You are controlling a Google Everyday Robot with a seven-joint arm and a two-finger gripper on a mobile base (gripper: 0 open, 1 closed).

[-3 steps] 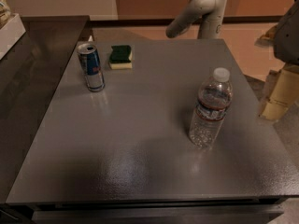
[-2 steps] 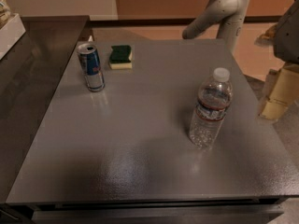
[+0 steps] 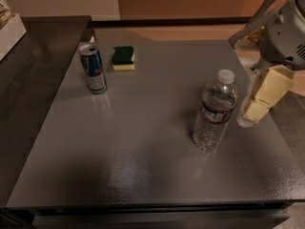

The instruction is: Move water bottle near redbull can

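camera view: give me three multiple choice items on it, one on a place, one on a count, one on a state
1. Where is the gripper?
A at the table's far left corner
B just right of the water bottle
C over the table's near edge
2. How many things are on the grey table?
A two
B three
C five
3. The water bottle is
A upright, capped
B lying down
C upright, uncapped
Answers: 1 B, it hangs at the table's right edge beside the bottle; 2 B, redbull can, green-and-yellow sponge and bottle; 3 A, it stands with its white cap on.
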